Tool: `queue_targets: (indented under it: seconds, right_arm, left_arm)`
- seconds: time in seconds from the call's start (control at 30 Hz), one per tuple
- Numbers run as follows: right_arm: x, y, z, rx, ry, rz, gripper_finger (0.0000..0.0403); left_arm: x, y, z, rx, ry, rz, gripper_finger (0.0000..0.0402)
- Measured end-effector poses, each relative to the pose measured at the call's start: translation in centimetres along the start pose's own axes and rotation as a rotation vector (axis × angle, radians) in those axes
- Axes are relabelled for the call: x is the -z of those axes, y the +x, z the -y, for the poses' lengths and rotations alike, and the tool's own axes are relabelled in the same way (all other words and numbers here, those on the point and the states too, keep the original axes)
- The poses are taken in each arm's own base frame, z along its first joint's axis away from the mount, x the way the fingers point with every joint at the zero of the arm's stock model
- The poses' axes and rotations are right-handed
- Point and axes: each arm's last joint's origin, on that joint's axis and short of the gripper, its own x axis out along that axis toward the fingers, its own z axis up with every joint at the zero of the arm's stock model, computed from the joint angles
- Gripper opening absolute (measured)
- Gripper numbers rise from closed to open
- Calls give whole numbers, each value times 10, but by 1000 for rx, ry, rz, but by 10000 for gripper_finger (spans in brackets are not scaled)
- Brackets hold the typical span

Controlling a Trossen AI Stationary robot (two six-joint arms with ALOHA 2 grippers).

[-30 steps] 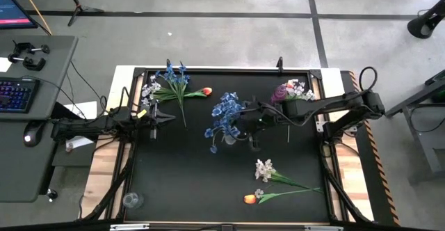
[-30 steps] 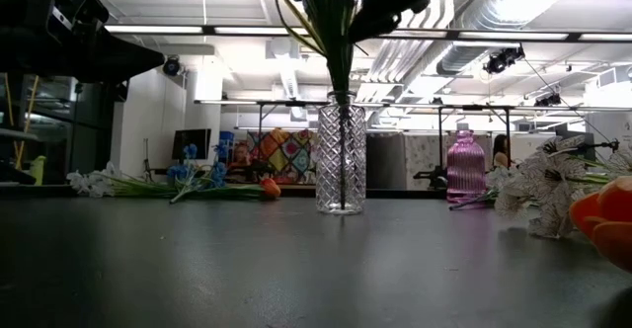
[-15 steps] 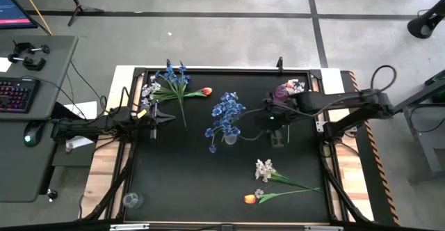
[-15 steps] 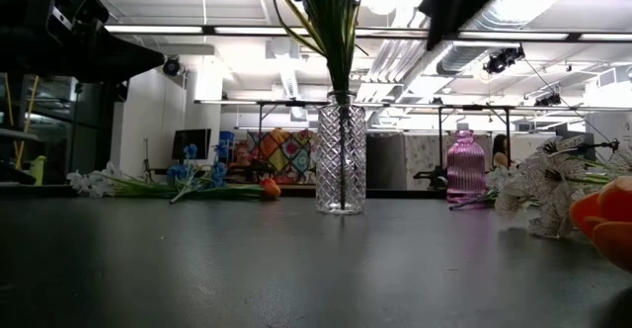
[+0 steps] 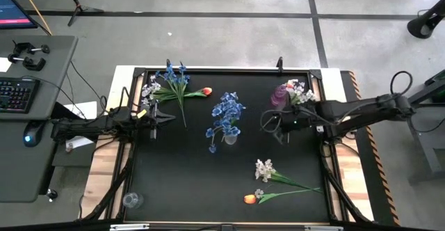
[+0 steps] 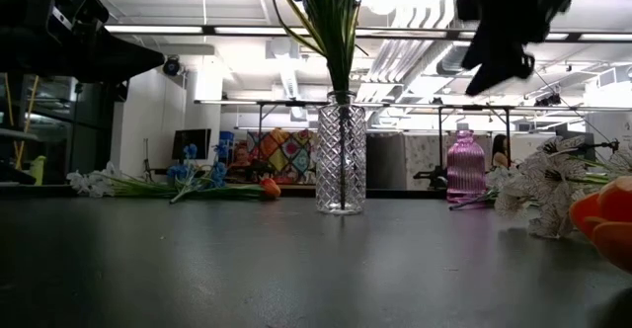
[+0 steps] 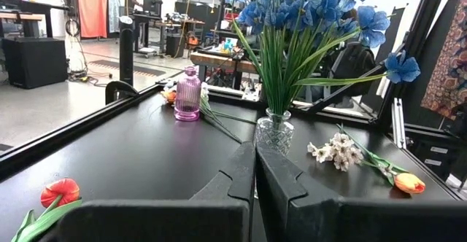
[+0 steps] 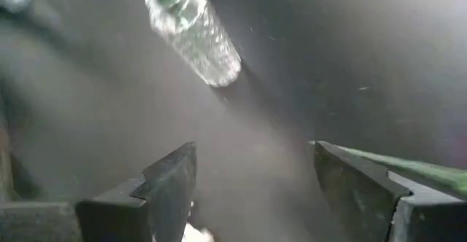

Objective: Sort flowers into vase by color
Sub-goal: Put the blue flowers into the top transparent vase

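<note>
A bunch of blue flowers stands with its stems in the clear cut-glass vase at the table's middle. A pink vase at the far right has pale blossoms by it. More blue and white flowers and an orange tulip lie at the far left. A white spray and another orange tulip lie near the front. My right gripper hovers open, to the right of the clear vase. My left gripper waits shut at the left edge.
A small clear glass stands at the near left corner. The table has a raised black rim. Bare black surface lies between the clear vase and the flowers near the front, and along the near left.
My right gripper has drawn back from the blue flowers in the clear vase toward the table's right edge, sinking a little and rolling about its own axis, its fingers staying open. The blue flowers stay upright in the vase.
</note>
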Motion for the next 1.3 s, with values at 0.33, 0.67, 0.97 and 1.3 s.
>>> queue_targets:
  seconds: [0.33, 0.67, 0.97, 1.3]
  right_arm:
    - [13, 32, 8, -127, 316, 144, 263]
    - [-5, 24, 8, -141, 411, 213, 263]
    - [-14, 24, 22, -85, 473, 263, 263]
    - [-20, 25, 34, -40, 406, 276, 263]
  left_arm:
    - [-15, -1, 0, -24, -69, 159, 1]
    - [-60, -15, -5, -144, -594, 656, 1]
    - [-90, 37, -11, -469, -520, 28, 82]
    - [-64, 96, -63, -797, -647, -527, 200]
